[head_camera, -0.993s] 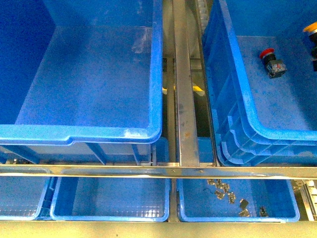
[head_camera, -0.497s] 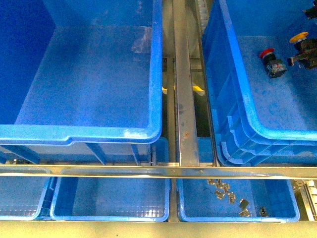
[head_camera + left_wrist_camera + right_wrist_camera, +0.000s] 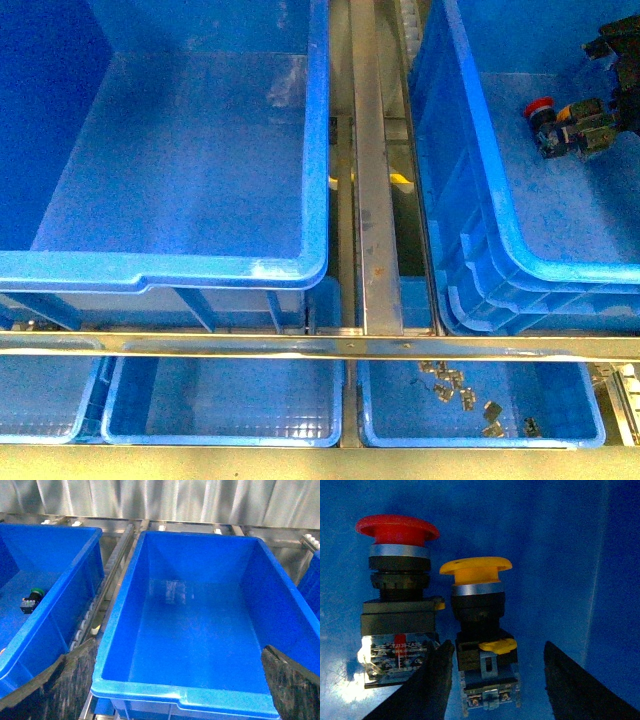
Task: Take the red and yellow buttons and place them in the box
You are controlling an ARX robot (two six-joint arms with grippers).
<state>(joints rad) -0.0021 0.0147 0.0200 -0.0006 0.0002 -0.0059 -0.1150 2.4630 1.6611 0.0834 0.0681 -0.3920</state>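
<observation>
In the right wrist view the red button (image 3: 397, 580) and the yellow button (image 3: 477, 610) lie side by side on the blue floor of the box (image 3: 560, 555). My right gripper (image 3: 495, 680) is open, and the yellow button's black body lies between its dark fingers (image 3: 432, 680). The front view shows the red button (image 3: 540, 105) and yellow button (image 3: 570, 112) in the right-hand box (image 3: 470, 180), with the right gripper (image 3: 598, 130) over them at the frame edge. My left gripper (image 3: 180, 690) is open and empty.
A second large blue crate (image 3: 318, 150) stands empty on the left, under the left gripper. Between the crates runs a metal rail (image 3: 372, 200). A neighbouring crate holds a green-capped switch (image 3: 31, 599). Shallow trays (image 3: 480, 430) below hold small metal parts.
The yellow button travelled left and down with the right gripper, from the frame's right edge to beside the red button. The red button stayed put.
</observation>
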